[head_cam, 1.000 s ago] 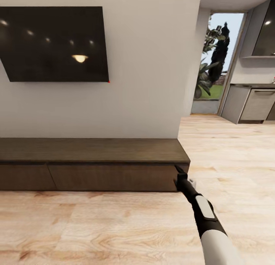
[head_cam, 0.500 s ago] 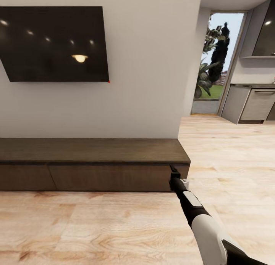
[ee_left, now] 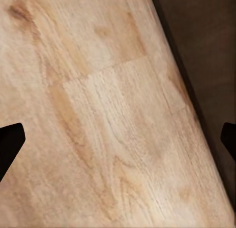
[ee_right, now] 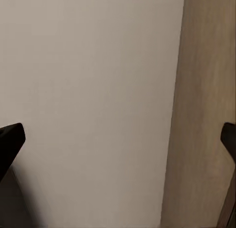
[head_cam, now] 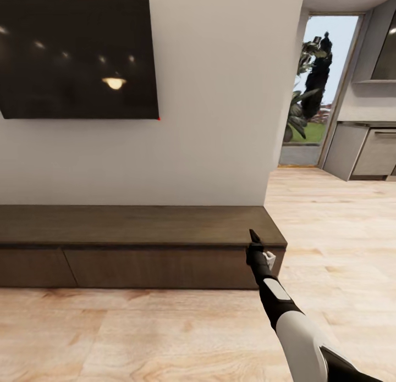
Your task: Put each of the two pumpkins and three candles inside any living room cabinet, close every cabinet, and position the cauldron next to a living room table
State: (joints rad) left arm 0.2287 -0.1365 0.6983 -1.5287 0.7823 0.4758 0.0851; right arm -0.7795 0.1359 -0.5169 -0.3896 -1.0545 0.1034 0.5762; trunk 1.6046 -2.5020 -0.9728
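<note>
Cabinet [head_cam: 137, 244]: long, low, dark-brown flat wood

Home living room: wall television [head_cam: 77, 57], cabinet [head_cam: 137, 244]

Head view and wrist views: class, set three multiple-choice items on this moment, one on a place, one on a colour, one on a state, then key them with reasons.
1. Where is the right claw?
A. at the cabinet's right end
B. beside the TV
C. in the doorway

2. What colour is the cabinet?
A. white
B. dark brown
C. red

3. How do the cabinet's drawer fronts stand?
A. one pulled fully out
B. all removed
C. flush, shut

Key: 1 A, the arm ends at the unit's right front corner. 2 B, dark wood below the TV. 3 C, no front juts and no pale interior shows.
</note>
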